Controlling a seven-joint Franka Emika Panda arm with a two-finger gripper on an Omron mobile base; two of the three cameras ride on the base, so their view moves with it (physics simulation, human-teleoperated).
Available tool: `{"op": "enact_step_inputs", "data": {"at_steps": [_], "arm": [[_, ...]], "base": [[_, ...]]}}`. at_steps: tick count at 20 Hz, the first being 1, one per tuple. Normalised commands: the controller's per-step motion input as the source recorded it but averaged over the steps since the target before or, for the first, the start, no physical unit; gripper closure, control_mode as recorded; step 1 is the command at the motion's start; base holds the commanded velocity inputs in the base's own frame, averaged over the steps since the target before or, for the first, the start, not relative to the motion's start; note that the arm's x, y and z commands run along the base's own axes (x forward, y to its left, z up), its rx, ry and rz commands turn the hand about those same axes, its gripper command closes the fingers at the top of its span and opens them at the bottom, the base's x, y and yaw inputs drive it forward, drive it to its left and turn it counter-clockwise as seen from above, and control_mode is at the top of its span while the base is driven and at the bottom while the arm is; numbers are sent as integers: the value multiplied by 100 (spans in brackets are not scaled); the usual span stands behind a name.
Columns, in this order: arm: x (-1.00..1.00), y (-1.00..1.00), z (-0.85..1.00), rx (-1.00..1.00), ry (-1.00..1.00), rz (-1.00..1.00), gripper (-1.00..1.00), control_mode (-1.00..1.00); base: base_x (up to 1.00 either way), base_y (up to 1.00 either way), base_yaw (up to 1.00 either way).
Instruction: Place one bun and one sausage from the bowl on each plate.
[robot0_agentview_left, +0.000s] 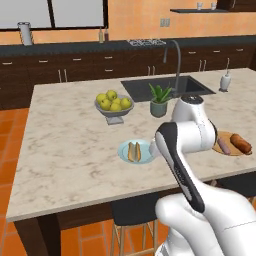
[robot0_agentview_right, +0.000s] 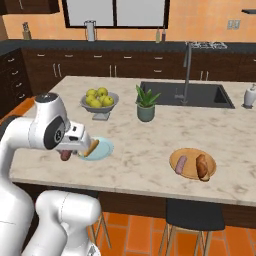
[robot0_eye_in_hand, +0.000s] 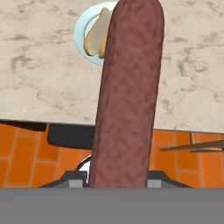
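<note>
My gripper (robot0_agentview_right: 66, 151) is shut on a dark red-brown sausage (robot0_eye_in_hand: 127, 96), which stands lengthwise between the fingers. The hand hangs just off the island's front edge, over the orange floor, near the pale blue plate (robot0_agentview_right: 103, 150). That plate (robot0_agentview_left: 145, 156) carries one bun (robot0_agentview_left: 133, 151), also visible as the bun (robot0_eye_in_hand: 98, 35) on the blue plate (robot0_eye_in_hand: 80, 30). To the right, the tan wood plate (robot0_agentview_right: 191, 154) holds a sausage (robot0_agentview_right: 181, 164) and a bun (robot0_agentview_right: 202, 166). The dark red-brown bowl is out of view.
A grey footed bowl of yellow-green fruit (robot0_agentview_left: 114, 103) and a potted plant (robot0_agentview_left: 159, 101) stand mid-island, behind the blue plate. Beyond them are the sink (robot0_agentview_left: 167, 86), a faucet and a soap dispenser (robot0_agentview_left: 225, 80). Dark stools (robot0_agentview_right: 192, 212) sit under the front edge.
</note>
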Motion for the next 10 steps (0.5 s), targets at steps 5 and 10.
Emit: {"op": "enact_step_inputs", "data": {"at_steps": [5, 10], "arm": [[100, 0, -24, 0, 0, -1, 100, -100], [100, -2, -68, 2, 17, -2, 100, -100]], "base": [[0, 0, 0], [0, 0, 0]]}}
